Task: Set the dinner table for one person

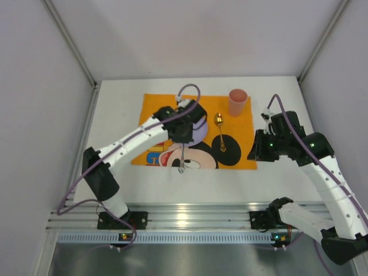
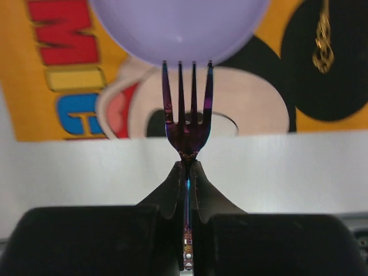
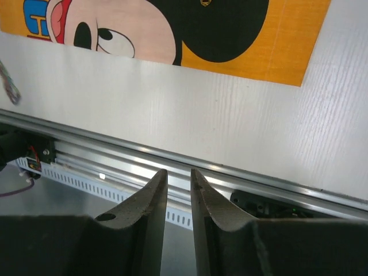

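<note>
**Fork (image 2: 187, 123) pinched in the left claw (image 2: 187, 172); nothing in the right claw (image 3: 179, 175)**

The white counter (image 1: 115, 187) fills the middle of the overhead view, with a metal rail (image 1: 190, 218) along its near edge and walls past its far edge. An orange Mickey Mouse placemat (image 1: 248, 154) lies flat on it, closer to the far edge than the near one and roughly midway between the left and right edges.

The left arm reaches from the near-left corner out over the mat. Its claw is clamped tight on the neck of the iridescent fork, just behind the four tines; the handle runs back between the fingers. The tines hang over Mickey's face, on the near side of a lilac plate (image 1: 200, 135); I cannot tell whether they touch the cloth.

Right of the plate a gold spoon (image 1: 220, 129) lies on the mat, bowl toward the far edge, handle across a black ear. A pink cup (image 1: 237, 102) stands upright at the mat's far-right corner.

The right claw hangs above bare counter just off the mat's right edge; its fingers are almost together, with a slim gap and nothing between them.
</note>
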Controlling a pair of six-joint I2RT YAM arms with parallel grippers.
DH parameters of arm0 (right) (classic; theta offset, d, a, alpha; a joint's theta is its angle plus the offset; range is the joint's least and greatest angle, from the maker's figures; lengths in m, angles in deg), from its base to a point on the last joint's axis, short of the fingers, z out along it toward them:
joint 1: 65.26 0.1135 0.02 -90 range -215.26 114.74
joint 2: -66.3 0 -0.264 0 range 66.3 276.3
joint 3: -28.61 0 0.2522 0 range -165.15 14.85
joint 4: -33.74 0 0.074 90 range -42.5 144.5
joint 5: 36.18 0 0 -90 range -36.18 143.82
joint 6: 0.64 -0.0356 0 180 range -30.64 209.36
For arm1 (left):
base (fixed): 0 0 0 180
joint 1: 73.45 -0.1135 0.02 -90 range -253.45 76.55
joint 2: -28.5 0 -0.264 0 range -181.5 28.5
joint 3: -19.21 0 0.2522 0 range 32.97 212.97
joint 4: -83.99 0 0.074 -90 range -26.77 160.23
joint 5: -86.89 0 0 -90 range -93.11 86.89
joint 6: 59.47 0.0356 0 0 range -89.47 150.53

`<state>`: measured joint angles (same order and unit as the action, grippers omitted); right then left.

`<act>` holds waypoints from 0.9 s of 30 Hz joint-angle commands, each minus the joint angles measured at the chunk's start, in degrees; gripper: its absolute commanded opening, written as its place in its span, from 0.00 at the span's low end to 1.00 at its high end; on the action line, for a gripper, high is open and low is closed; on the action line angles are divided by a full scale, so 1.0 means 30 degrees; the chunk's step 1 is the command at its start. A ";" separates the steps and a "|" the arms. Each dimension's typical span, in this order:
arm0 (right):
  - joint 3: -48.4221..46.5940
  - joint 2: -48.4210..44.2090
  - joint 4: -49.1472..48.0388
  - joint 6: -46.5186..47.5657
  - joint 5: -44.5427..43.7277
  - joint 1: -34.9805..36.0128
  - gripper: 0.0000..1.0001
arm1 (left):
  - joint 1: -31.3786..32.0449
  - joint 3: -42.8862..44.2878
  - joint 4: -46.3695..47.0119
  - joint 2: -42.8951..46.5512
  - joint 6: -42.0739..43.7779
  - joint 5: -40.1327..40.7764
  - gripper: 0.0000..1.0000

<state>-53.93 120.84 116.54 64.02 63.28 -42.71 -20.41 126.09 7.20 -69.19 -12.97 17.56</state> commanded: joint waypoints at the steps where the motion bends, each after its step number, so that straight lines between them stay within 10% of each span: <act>1: -0.1303 0.0390 0.0366 0.0479 -0.0865 -0.0337 0.23 | -0.3169 0.1182 0.0789 0.0602 0.6144 0.0729 0.00; 11: -0.1128 0.1505 0.0279 -0.0926 -0.2269 -0.0835 0.19 | -1.0992 0.3705 0.5241 -0.4113 1.2215 -0.2931 0.00; 24: -0.0602 0.2941 -0.0306 -0.2509 -0.3092 -0.0864 0.19 | -1.2756 0.2802 0.7617 -0.7690 1.2015 -0.4311 0.00; 27: -0.0339 0.3000 -0.0453 -0.2510 -0.3034 -0.0865 0.18 | -1.3020 0.2185 0.8263 -0.7574 1.1283 -0.4136 0.13</act>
<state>-55.65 129.70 116.84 57.61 55.10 -44.68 -58.73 134.24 27.38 -92.67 23.00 5.62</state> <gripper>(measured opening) 0.188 0.104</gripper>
